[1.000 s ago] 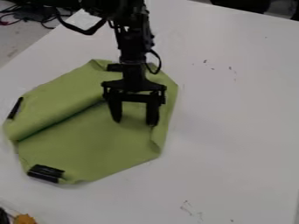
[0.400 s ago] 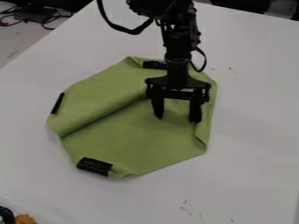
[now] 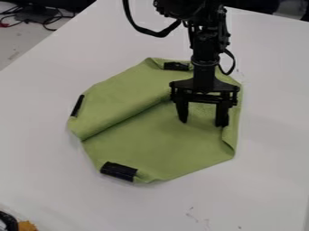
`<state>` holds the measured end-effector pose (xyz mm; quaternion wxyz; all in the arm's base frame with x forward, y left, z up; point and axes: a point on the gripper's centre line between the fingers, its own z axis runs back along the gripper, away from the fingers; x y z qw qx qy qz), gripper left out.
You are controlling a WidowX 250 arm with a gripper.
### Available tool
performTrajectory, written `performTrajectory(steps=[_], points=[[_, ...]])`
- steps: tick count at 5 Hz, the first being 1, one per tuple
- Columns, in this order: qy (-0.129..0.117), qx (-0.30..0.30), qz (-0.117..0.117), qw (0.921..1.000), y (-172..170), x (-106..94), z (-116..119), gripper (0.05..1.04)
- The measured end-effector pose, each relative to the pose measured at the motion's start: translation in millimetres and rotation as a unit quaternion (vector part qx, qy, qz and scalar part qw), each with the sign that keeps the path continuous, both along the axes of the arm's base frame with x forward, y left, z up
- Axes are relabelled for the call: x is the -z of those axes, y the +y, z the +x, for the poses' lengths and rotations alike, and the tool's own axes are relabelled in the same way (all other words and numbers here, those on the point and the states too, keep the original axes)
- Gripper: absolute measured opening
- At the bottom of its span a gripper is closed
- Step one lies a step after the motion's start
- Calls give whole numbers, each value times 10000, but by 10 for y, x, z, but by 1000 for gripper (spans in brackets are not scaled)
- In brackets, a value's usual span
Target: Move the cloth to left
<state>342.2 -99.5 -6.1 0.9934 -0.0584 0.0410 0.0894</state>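
Cloth point(image 3: 151, 146) lies directly under the jaws point(image 3: 203, 123) on the pale tabletop point(image 3: 271, 135), and most of its spread reaches from them toward the lower left of the view. The jaws stand apart, with flat green fabric visible between them and nothing pinched there. They hang over the cloth's right part, one finger just beside the turned-in right edge point(image 3: 228, 137). Whether the tips press into the fabric cannot be told for certain. The cloth is nearly as broad one way as the other, so it offers no clear long axis; its plainest line is the fold point(image 3: 124, 121), running from lower left to upper right, with its upper end near the left-hand finger in the view.

Against both earlier frames, arm and cloth sit farther to the right in the view, the larger part of that shift falling before the middle frame. The cloth keeps much the same outline, and the jaws keep nearly the same place over it, which suggests that contact from above is dragging it along. If the base is beyond the top edge, this direction is likely the robot's own left, as the task asks. More sliding calls for steady, light pressure; too much could bunch the right edge.
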Motion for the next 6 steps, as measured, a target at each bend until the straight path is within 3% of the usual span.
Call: performTrajectory(steps=[2, 3, 4, 5, 6], points=[[78, 58, -247, 9996, -286, -8, -81, 1001], [152, 225, -64, 9996, -323, -42, -128, 1001], [520, 375, 257, 9976, -317, -100, -271, 1001], [575, 278, 502, 9967, -262, -385, -249, 1001], [277, 212, 562, 9978, -253, -760, -137, 1001]])
